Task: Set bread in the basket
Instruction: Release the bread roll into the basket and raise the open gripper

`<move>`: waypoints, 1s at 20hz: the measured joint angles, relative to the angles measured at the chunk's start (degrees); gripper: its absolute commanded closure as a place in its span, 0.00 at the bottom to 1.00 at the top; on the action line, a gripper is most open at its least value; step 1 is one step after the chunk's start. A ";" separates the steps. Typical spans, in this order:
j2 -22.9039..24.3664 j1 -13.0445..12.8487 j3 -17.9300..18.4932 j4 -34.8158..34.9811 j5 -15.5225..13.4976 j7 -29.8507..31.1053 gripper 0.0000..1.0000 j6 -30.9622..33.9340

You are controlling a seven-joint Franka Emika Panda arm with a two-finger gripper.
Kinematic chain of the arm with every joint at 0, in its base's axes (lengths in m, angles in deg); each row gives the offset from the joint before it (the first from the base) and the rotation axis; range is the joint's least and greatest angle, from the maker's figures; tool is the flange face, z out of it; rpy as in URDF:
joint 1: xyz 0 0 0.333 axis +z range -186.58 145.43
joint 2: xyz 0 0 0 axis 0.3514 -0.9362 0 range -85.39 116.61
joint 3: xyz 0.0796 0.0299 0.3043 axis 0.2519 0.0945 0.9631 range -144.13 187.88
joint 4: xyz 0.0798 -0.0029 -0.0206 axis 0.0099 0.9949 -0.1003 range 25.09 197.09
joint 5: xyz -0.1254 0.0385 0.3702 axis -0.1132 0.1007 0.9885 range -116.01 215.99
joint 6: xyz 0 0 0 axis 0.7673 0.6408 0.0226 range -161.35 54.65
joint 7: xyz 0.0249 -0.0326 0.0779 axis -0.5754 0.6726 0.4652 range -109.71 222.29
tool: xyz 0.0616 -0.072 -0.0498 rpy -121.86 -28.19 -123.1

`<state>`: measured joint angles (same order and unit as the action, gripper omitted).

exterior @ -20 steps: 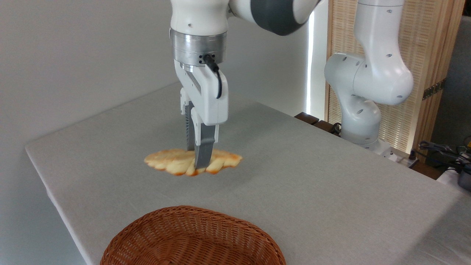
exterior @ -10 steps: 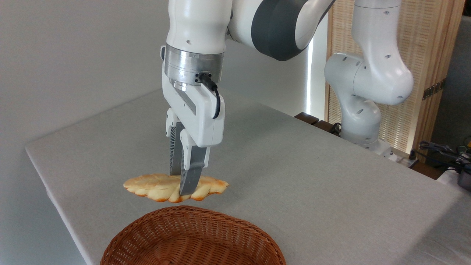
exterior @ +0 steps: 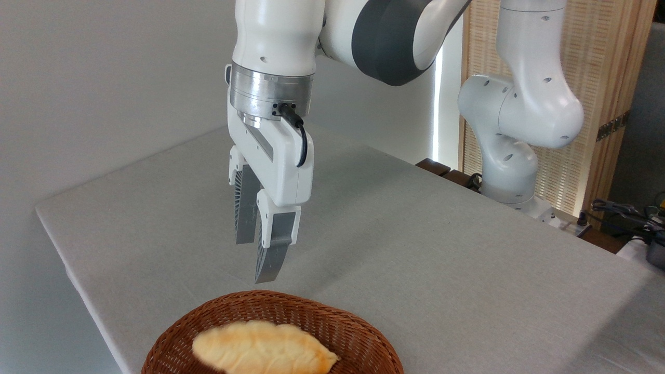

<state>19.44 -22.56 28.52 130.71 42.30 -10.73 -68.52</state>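
Bread point(exterior: 263, 347) lies flat inside the basket point(exterior: 332, 318) w/ the claw point(exterior: 255, 262) hanging above the rim, fingers spread & empty (looks like job done).

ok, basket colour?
Reddish-brown woven wicker basket, seen in the fixed camera view; the pale golden bread lies inside it.

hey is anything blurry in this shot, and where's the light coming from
In the camera view, the bread in the basket looks soft-edged, likely motion blur; the gripper and table are sharp. A bright strip of light shows behind the arm at upper right; the gripper's faint shadow falls on the cloth to its right.
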 measured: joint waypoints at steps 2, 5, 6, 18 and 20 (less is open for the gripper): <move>0.00 -0.01 -0.11 -0.01 0.00 0.04 0.00 0.01; 0.17 -0.10 -0.18 -0.13 0.00 2.22 0.00 1.38; 0.25 -0.14 -0.21 -0.20 0.00 3.13 0.00 2.08; 1.21 -0.60 -0.36 -4.43 -0.03 26.06 0.00 14.27; 0.96 -0.59 -0.36 -4.43 -0.03 26.90 0.00 14.31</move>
<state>20.40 -23.15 28.16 126.28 42.27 16.17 -54.21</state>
